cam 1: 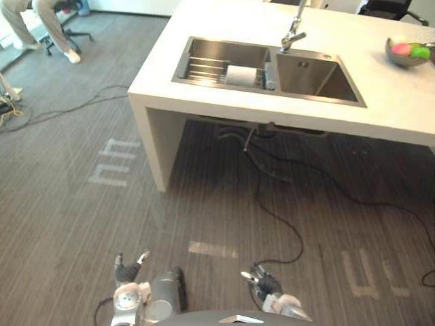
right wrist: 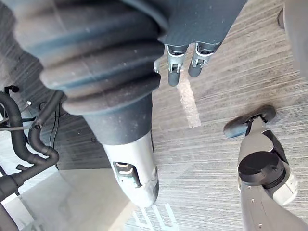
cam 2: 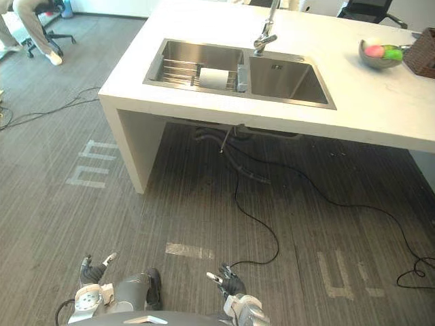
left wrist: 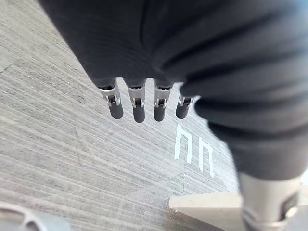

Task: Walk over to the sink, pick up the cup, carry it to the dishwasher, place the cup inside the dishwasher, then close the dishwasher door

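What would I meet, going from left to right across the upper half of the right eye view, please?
seated person's legs → white cup lying in the sink, in its left basin → faucet → bowl of fruit → dark woven basket at the picture's edge

Bright, even overhead light. Countertop (cam 1: 380,95) washes out near white w/ glare, esp. far edge. Steel sink (cam 1: 204,51) shows soft reflections, right basin darker. Deep shadow under countertop on floor (cam 1: 68,224); right wrist view: floor unevenly lit.
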`<state>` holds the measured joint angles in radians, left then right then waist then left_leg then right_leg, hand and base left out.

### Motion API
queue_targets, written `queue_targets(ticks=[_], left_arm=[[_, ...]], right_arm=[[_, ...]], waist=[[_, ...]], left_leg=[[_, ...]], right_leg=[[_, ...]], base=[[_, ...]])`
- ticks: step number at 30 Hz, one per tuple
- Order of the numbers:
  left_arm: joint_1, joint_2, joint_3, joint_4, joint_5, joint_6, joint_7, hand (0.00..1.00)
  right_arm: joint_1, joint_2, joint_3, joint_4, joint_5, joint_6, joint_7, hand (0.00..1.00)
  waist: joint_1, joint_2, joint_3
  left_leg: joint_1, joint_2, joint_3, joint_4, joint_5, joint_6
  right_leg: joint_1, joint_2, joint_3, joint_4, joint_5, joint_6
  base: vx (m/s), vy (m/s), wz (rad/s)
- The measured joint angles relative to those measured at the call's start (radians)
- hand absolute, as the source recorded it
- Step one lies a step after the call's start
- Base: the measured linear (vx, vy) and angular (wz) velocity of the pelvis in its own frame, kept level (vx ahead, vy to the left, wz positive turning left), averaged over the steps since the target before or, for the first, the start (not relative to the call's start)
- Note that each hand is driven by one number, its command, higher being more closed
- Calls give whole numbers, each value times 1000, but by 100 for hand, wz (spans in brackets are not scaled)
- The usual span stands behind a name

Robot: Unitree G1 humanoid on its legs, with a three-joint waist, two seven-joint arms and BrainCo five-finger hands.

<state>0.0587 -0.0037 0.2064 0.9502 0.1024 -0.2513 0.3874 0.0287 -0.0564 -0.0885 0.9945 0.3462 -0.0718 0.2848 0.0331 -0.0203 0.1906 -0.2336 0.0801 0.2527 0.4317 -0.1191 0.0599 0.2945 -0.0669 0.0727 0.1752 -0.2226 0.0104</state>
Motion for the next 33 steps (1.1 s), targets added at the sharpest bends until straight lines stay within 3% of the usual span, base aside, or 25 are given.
queue_targets(ticks=[3, 5, 6, 7, 9, 10, 12, 14, 15, 16, 18, 19, 20, 21, 22, 23, 24, 26, 27, 28, 29, 30, 31, 32, 33], left_arm=[[3, 38, -91, 4, 1, -44, 53, 0], [4, 46, -129, 1, 10, -67, 68, 0], [7, 53, -166, -12, 27, -73, 70, 0], [19, 64, -206, -48, 50, -73, 73, 0], [34, 72, -238, -116, 85, -74, 91, 0], [32, 79, -257, -155, 111, -74, 104, 0], [21, 84, -273, -198, 140, -75, 119, 0], [-31, 101, -311, -236, 147, -73, 135, 0], [-42, 105, -319, -241, 146, -69, 136, 0], [-50, 111, -331, -279, 146, -50, 137, 0], [-72, 114, -348, -350, 146, -20, 134, 0], [-74, 127, -367, -412, 147, -1, 137, 0], [-73, 132, -378, -463, 146, 21, 144, 0], [-71, 128, -383, -473, 148, 33, 151, 0], [-71, 110, -393, -501, 150, 53, 166, 0], [-71, 101, -412, -558, 175, 61, 183, 0], [-58, 88, -405, -593, 176, 76, 217, 0], [-56, 90, -404, -689, 208, 86, 235, 0], [-59, 104, -406, -801, 241, 87, 238, 0], [-74, 115, -403, -916, 288, 85, 251, 0], [-74, 117, -400, -938, 298, 85, 256, 0], [-71, 117, -367, -1062, 342, 80, 284, 0], [-72, 113, -356, -1151, 371, 74, 297, 0], [-66, 104, -352, -1181, 381, 72, 307, 0], [-52, 96, -353, -1218, 396, 65, 318, 0]], right_arm=[[-3, 12, 10, 6, -26, 0, -4, 0], [4, 8, 9, 15, -49, -1, -5, 0], [7, 8, 10, 40, -55, -6, -6, 0], [10, 6, 12, 46, -59, -10, -9, 0], [26, -7, 32, 38, -56, -36, -11, 0], [16, -22, 35, 32, -51, -44, -12, 0], [7, -43, 37, 30, -30, -50, -12, 0], [-3, -64, 34, 8, -17, -54, -16, 0], [6, -66, 33, 2, -16, -53, -20, 0], [11, -65, 36, -8, 11, -48, -33, 0], [30, -56, 33, -40, 60, -29, -48, 0], [59, -46, 29, -50, 87, -28, -52, 0], [73, -36, 20, -76, 92, -24, -55, 0], [77, -39, 7, -87, 90, -14, -50, 0], [79, -53, -3, -117, 87, 1, -47, 0], [87, -66, -4, -147, 85, 12, -47, 0], [93, -66, -4, -163, 85, 16, -47, 0], [129, -58, -12, -216, 87, 31, -48, 0], [141, -52, -13, -242, 87, 38, -48, 0], [137, -51, -14, -263, 85, 46, -49, 0], [142, -50, -13, -269, 84, 50, -49, 0], [167, -47, -13, -304, 79, 62, -50, 0], [164, -47, 1, -311, 74, 82, -54, 0], [169, -63, 9, -316, 67, 93, -54, 0], [176, -81, 9, -318, 57, 112, -56, 0]], waist=[[-4, -16, -12], [-9, -20, -29], [-11, -38, -43], [-16, -49, -50], [-25, -56, -53], [-34, -55, -53], [-48, -40, -55], [-72, -13, -45], [-78, -2, -39], [-99, 14, -39], [-107, 14, -37], [-105, -3, -41], [-98, -6, -25], [-97, -1, -22], [-102, 34, -15], [-101, 66, -12], [-96, 69, -11], [-74, 64, -9], [-70, 61, -11], [-65, 64, -7], [-65, 62, -11], [-74, 72, -31], [-79, 80, -41], [-78, 102, -53], [-65, 137, -80]], left_leg=[[53, -18, 26, 12, -29, 17], [96, -35, 25, -27, -73, 4], [137, -55, 36, -75, -86, 0], [192, -73, 45, -128, -85, -2], [274, -87, 60, -185, -87, -1], [325, -89, 73, -215, -88, 4], [366, -83, 83, -248, -85, -11], [415, -56, 68, -263, -75, -23], [424, -39, 62, -255, -73, -26], [434, -11, 43, -246, -71, -30], [459, 3, 20, -252, -82, -55], [483, 0, 14, -250, -121, -116], [521, 6, 3, -234, -189, -162], [533, 21, -8, -226, -208, -168], [557, 65, -23, -198, -242, -167], [557, 114, -38, -144, -270, -171], [553, 127, -43, -117, -276, -169], [529, 142, -69, -60, -289, -156], [526, 155, -79, -73, -347, -128], [531, 164, -82, -89, -393, -132], [534, 165, -80, -91, -397, -124], [584, 173, -58, -99, -384, -21], [484, 208, -100, 145, -324, 50], [411, 233, -125, 282, -264, 66], [301, 276, -149, 471, -75, 83]], right_leg=[[-7, -18, 55, 97, 14, 6], [-48, -18, 74, 222, 28, 43], [-126, -29, 87, 397, 55, 165], [-215, -37, 97, 583, 147, 289], [-351, -71, 32, 873, 207, 263], [-439, -116, -58, 1013, 179, 177], [-537, -146, -136, 1067, 121, 81], [-612, -141, -225, 879, 31, 62], [-607, -129, -250, 785, 20, 48], [-591, -107, -300, 556, 31, 34], [-563, -96, -302, 180, 132, 46], [-528, -98, -272, -52, 214, 71], [-499, -95, -249, -105, 371, 66], [-502, -78, -239, -78, 411, 53], [-505, -39, -235, -4, 407, 34], [-510, -2, -246, 68, 347, 18], [-521, 5, -247, 109, 319, 13], [-551, -1, -258, 214, 251, 11], [-583, 0, -274, 275, 215, 8], [-624, -1, -279, 352, 178, 0], [-629, 0, -279, 364, 169, 0], [-613, 25, -278, 452, 83, -32], [-581, 55, -278, 433, 33, -28], [-568, 67, -279, 409, 35, -30], [-521, 106, -280, 341, 43, -41]], base=[[289, 51, -12], [248, 41, -11], [220, 53, -13], [213, 44, -14], [274, 33, -23], [285, 10, -28], [242, -16, -12], [316, -76, 16], [328, -191, 29], [393, -264, 42], [364, -258, 46], [389, -301, 22], [459, -379, 8], [357, -342, -11], [312, -320, -12], [290, -282, -8], [216, -221, 7], [132, -193, 27], [94, -224, 22], [68, -177, 9], [167, -152, -12], [366, -180, -19], [411, -192, -25], [448, -149, -39], [302, -24, -40]])
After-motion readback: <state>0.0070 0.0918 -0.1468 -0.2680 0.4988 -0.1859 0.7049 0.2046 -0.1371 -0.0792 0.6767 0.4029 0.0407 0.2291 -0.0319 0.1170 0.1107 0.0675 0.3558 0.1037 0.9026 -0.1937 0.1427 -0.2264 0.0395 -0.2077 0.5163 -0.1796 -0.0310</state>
